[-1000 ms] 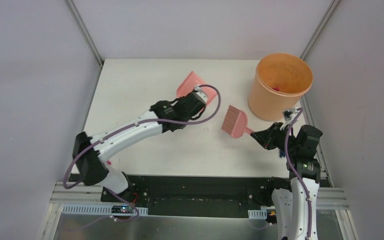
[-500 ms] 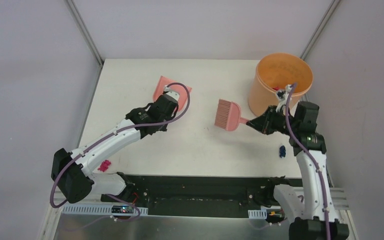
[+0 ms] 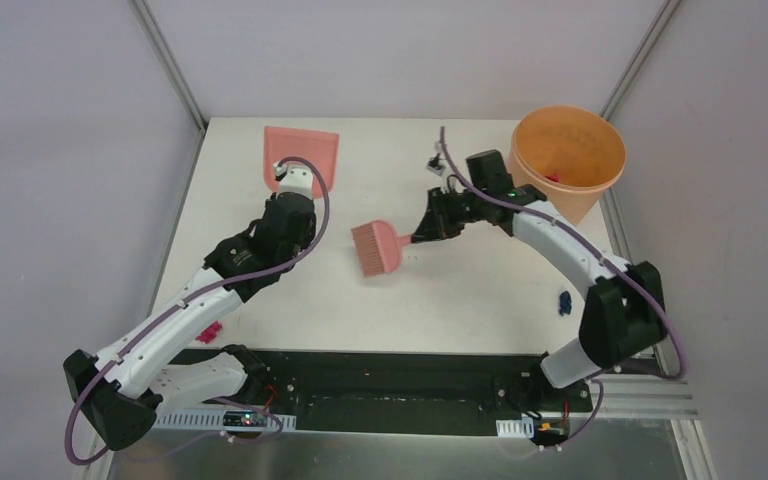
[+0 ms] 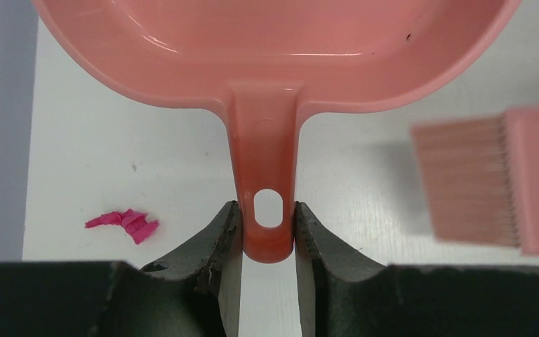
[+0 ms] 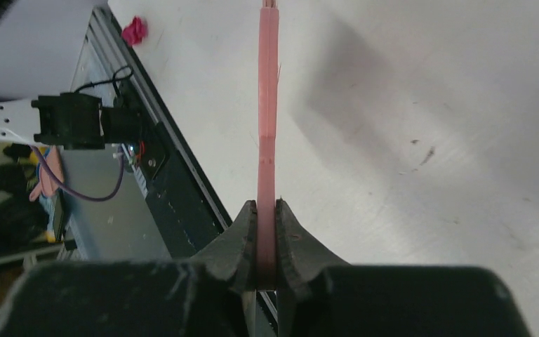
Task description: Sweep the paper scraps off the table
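Left hand: both fingers pressed flat against the end of the dustpan handle, one on either side of its hanging hole, so the hand is nearly closed and has the pan firmly in its grip. Right hand: fingers closed to a narrow slit on the handle of the brush, which this view shows edge-on as a thin pink strip.

Top view: the dustpan sits by the far-left corner of the counter, its wide lip close to the far edge and its handle pointing toward the near edge. The brush hangs over the middle of the counter with its bristles turned to the left and near side; whether they touch the surface cannot be told. Open white surface runs from the brush to the near edge and to the right edge.

Paper scraps: a magenta scrap lies at the near-left edge, just beside the left arm; a dark blue scrap lies near the right edge. Both are well apart from brush and pan. A few bits show inside the orange bucket at the far-right corner.

View differences: the left wrist view shows the magenta scrap left of the fingers and the brush at right; only the top view shows the blue scrap and bucket
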